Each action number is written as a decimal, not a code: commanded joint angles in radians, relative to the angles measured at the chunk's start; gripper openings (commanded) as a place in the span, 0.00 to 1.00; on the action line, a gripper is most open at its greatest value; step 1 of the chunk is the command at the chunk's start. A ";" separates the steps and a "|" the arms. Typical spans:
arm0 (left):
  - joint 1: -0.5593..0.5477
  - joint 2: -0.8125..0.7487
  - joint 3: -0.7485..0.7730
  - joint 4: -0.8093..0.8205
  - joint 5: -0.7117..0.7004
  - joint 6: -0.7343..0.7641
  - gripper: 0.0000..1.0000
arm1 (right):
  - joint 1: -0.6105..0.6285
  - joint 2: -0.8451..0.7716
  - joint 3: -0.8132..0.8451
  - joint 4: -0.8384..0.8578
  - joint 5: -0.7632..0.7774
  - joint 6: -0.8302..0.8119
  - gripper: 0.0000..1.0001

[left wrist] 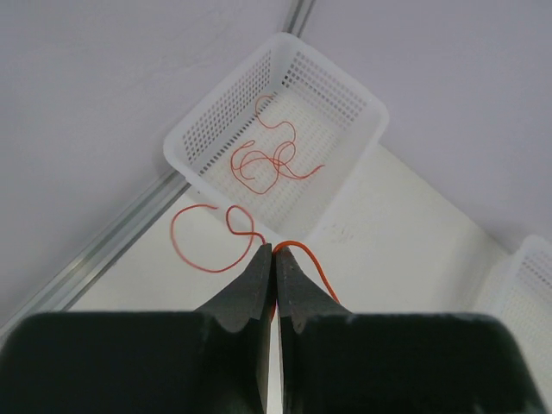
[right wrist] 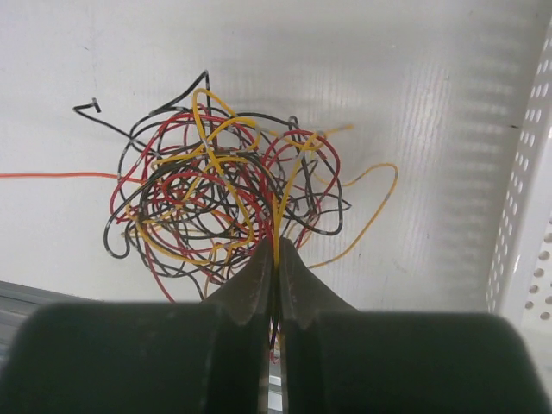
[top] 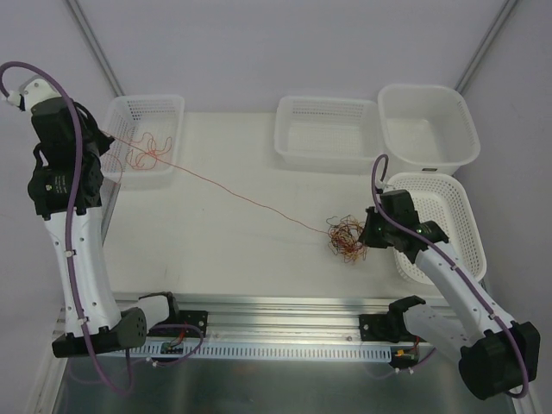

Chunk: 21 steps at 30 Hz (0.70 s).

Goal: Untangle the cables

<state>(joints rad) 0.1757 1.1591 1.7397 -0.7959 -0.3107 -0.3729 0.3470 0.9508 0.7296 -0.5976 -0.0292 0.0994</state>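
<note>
While stretched taut, red cable (top: 233, 191): crossed the tabletop (top: 216, 250) from tangle (top: 347, 237) to left tool (left wrist: 273, 252).
Left tool: pinched that cable beside a white basket (left wrist: 220, 108).
Right tool (right wrist: 276, 246): pinched a yellow strand (right wrist: 276, 216) in the tangle.

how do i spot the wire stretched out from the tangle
Start at the white table, between the far-left basket and the tangle of cables. One orange-red wire runs diagonally between them, ending at the left pincer. It alone is stretched straight; every other strand curls.
</note>
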 commanded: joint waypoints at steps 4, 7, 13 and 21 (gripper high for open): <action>0.102 0.036 0.127 -0.052 0.039 0.025 0.00 | -0.025 -0.023 -0.004 -0.033 0.023 -0.023 0.01; 0.162 0.062 0.199 -0.086 0.058 0.020 0.00 | -0.039 -0.012 0.001 -0.044 0.023 -0.032 0.02; 0.215 0.112 0.351 -0.112 0.105 0.020 0.00 | -0.072 0.019 0.010 -0.053 0.012 -0.027 0.03; 0.209 0.094 0.158 -0.086 0.478 -0.003 0.00 | -0.072 0.040 0.077 -0.008 -0.119 -0.041 0.08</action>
<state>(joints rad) 0.3870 1.2518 1.9858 -0.8864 -0.0429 -0.3744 0.2783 0.9791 0.7368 -0.6403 -0.0685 0.0734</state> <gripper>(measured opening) 0.009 0.079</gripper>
